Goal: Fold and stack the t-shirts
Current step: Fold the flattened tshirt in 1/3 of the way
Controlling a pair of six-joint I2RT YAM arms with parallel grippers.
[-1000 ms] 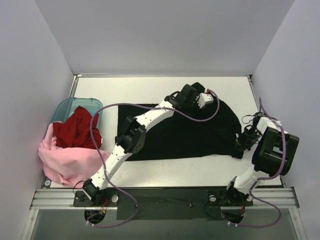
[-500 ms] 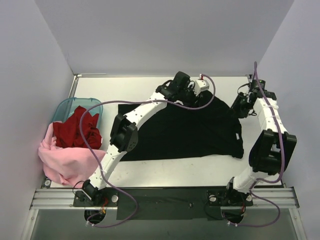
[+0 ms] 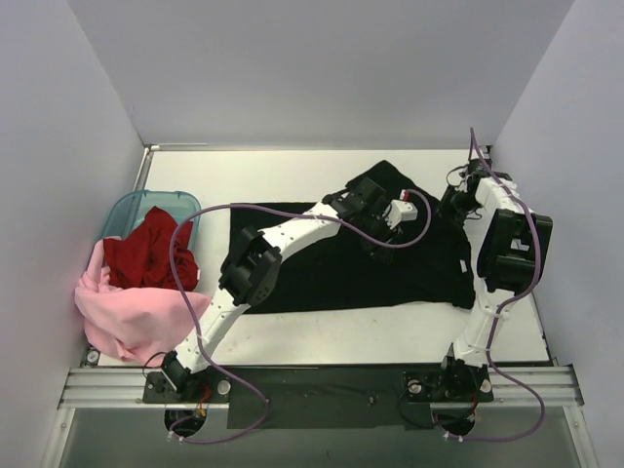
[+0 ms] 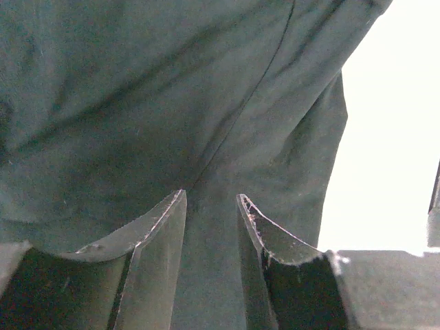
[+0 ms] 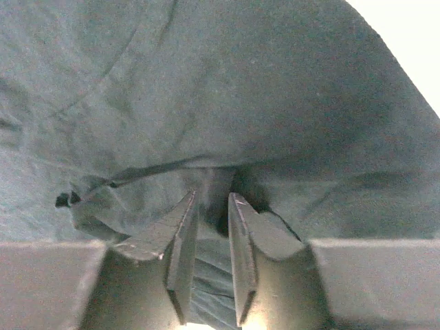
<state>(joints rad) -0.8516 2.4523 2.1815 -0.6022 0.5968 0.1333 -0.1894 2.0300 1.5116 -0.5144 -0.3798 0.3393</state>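
Observation:
The black t-shirt (image 3: pixel 331 268) lies spread across the middle of the table, with a flap standing up at its far edge. My left gripper (image 3: pixel 375 229) is over the shirt's upper middle. In the left wrist view my left gripper (image 4: pixel 210 198) is partly open above the black cloth (image 4: pixel 172 103), whose creases run into the jaws. My right gripper (image 3: pixel 450 203) is at the shirt's far right corner. In the right wrist view my right gripper (image 5: pixel 212 196) is closing on bunched black cloth (image 5: pixel 227 82). The red t-shirt (image 3: pixel 146 253) and the pale pink t-shirt (image 3: pixel 127 317) lie heaped at the left.
A translucent teal tub (image 3: pixel 132 207) stands at the left edge, with the red shirt spilling out of it onto the pink one. White walls close in the table on three sides. Purple cables loop from both arms.
The right arm swung from the shirt's near right side to its far right corner. The left gripper went to the shirt's far edge, then came back toward its middle.

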